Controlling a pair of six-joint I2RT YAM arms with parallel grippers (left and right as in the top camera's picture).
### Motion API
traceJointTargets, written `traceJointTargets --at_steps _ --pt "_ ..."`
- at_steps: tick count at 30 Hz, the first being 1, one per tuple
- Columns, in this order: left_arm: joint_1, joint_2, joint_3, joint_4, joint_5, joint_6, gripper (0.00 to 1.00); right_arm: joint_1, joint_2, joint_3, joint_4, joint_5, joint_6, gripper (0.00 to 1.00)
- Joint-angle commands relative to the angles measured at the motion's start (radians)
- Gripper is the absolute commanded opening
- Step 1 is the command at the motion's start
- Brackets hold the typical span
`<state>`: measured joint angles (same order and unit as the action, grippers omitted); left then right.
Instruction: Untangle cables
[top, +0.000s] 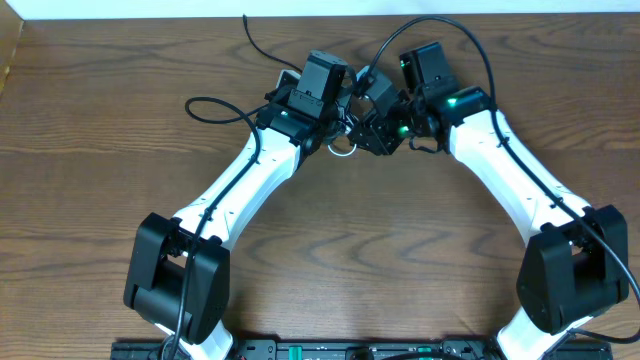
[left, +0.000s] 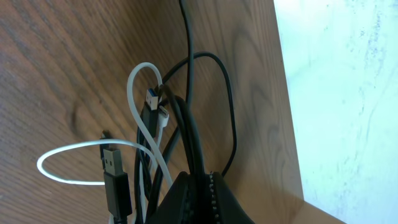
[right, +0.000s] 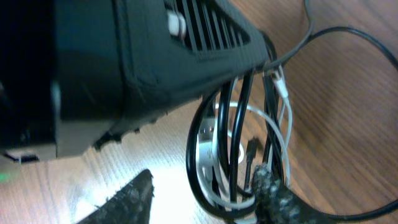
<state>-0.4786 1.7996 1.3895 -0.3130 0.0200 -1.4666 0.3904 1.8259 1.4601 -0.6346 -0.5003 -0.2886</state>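
— Where's the tangle?
— Pinched in the left gripper (left: 202, 190). The black cord (left: 194, 124) and white cord (left: 134, 93) curve and loop out from its tips.
— Plugs?
— The black plug (left: 115, 171) lies beside the left gripper, nose pointing away.
— And the right gripper (right: 204, 180)?
— It faces the left gripper with fingers spread, the loops hanging between them unclamped.

Table (top: 100, 150) is brown wood with clear grain, smooth and faintly shiny; black cable (left: 194, 134) has a smooth, slightly glossy sheath; white cable (left: 130, 92) looks like smooth matt plastic; a plug (left: 153, 99) shows bright metal with a blue insert; the 2 arms (top: 240, 185) wear glossy white plastic shells; right claw (right: 206, 198) has fingers (right: 283, 200) of rough, gritty black.
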Motion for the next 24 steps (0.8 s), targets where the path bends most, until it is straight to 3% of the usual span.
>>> traceJointTargets --at_steps 1,20,21,23,24 --pt "0.003 0.001 0.009 -0.001 -0.002 -0.006 0.07 0.012 0.009 -0.004 0.003 0.056 -0.020 0.43" --pt "0.003 0.001 0.009 -0.001 -0.003 -0.006 0.07 0.027 0.009 -0.034 0.041 0.083 0.008 0.24" --pt "0.003 0.001 0.009 -0.001 -0.003 -0.006 0.07 0.027 0.009 -0.035 0.041 0.083 0.008 0.22" --pt "0.003 0.001 0.009 -0.001 -0.004 -0.005 0.07 0.027 0.009 -0.035 0.042 0.084 0.021 0.03" --pt "0.003 0.001 0.009 -0.002 -0.007 -0.005 0.07 0.027 0.009 -0.034 0.047 0.083 0.039 0.01"
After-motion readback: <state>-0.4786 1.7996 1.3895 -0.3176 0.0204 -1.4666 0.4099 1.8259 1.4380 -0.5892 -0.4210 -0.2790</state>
